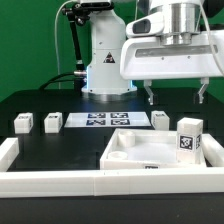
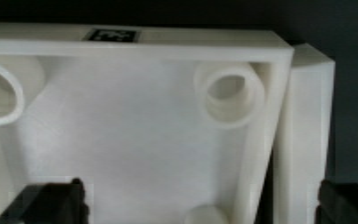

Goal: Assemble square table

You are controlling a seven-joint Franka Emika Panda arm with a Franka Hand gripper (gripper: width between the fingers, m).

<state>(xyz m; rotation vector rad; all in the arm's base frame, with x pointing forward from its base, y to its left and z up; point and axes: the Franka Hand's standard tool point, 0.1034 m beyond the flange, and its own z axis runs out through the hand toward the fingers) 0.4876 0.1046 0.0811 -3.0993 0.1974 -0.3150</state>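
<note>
The white square slab (image 1: 150, 152) lies rimmed underside up at the front right, against the long white rail. In the wrist view the slab (image 2: 123, 130) fills the frame, with two round sockets (image 2: 231, 95) and a tag at its far rim. My gripper (image 1: 176, 96) hangs open and empty above the slab; in the wrist view the gripper (image 2: 202, 208) has its dark fingertips (image 2: 51, 205) spread wide over the slab's inner face. Two white block legs (image 1: 22, 122) (image 1: 52, 122) stand at the exterior view's left, one leg (image 1: 160, 120) behind the slab, and one tagged leg (image 1: 190, 135) at the slab's right edge.
The marker board (image 1: 105, 120) lies flat at the middle back. The long white rail (image 1: 60, 184) runs along the front and up both sides; it also shows beside the slab's rim in the wrist view (image 2: 318, 140). The robot base (image 1: 103, 60) stands behind.
</note>
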